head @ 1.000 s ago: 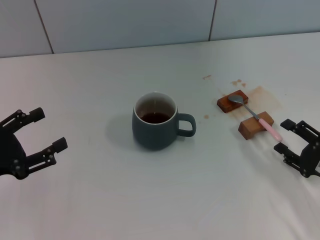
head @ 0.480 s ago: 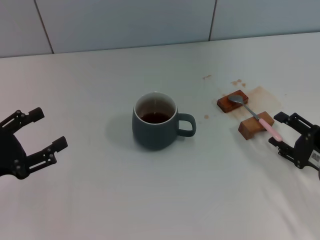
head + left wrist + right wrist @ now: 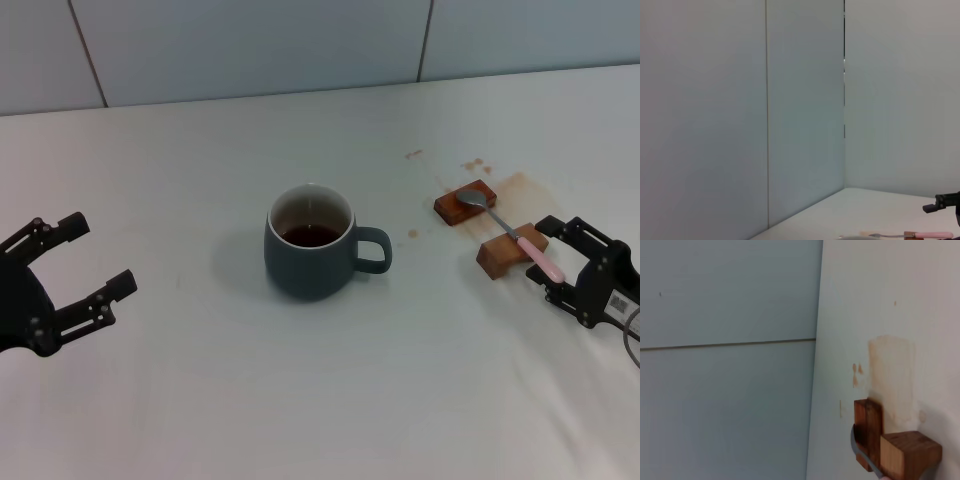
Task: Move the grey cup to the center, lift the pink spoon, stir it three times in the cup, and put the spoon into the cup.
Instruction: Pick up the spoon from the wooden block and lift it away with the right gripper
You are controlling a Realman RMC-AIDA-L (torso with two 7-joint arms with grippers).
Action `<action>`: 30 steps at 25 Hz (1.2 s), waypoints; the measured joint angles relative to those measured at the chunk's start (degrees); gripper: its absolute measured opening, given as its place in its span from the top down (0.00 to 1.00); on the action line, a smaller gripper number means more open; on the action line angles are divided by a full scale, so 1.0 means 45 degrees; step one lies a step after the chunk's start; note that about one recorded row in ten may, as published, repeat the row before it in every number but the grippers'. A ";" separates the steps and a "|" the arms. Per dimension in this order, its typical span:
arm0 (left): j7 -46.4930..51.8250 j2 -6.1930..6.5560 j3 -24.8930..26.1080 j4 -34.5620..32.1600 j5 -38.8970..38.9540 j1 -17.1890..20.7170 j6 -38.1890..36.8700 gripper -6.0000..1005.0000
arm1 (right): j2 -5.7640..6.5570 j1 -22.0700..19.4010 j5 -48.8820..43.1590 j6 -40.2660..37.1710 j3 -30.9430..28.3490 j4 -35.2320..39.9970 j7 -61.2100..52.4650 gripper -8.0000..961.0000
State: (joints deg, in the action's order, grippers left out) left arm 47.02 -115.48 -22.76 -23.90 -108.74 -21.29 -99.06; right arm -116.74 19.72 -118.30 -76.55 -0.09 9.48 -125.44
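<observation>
At four o'clock from the grey cup (image 3: 311, 241), now mid-table, the right hand (image 3: 556, 261) has crept in, fingers spread around the pink spoon (image 3: 520, 239) on its wooden blocks (image 3: 511, 250); grasping comes next. Left hand (image 3: 88, 265) waits open at eight o'clock.

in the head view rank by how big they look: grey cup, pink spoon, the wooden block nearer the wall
1. grey cup, clearly largest.
2. pink spoon, long but thin.
3. wooden block nearer the wall, shorter than the spoon but chunkier, so these two are close.
</observation>
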 joint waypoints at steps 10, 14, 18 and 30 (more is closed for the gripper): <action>-0.0080 -0.0016 0.0000 0.0000 0.0143 0.0006 -0.0057 0.14 | 0.0045 0.0027 -0.0235 0.0517 0.0140 -0.0052 -0.0470 0.34; -0.0085 -0.0004 0.0000 0.0000 0.0229 0.0011 -0.0078 0.14 | 0.0108 0.0103 -0.0306 0.0357 0.0281 -0.0015 -0.0487 0.43; -0.0227 0.0017 -0.0001 0.0003 0.0306 0.0042 -0.0099 0.14 | 0.0115 0.0063 -0.0261 0.0248 0.0257 0.0078 -0.0351 0.51; -0.0256 -0.0021 0.0000 -0.0001 0.0374 0.0213 -0.0227 0.14 | -0.0015 0.0344 0.2195 -0.0871 0.0164 0.0728 0.6577 0.86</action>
State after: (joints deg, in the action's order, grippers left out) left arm 45.87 -115.57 -22.76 -23.91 -107.06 -20.34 -100.08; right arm -116.81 21.27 -108.43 -80.47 0.65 12.76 -95.84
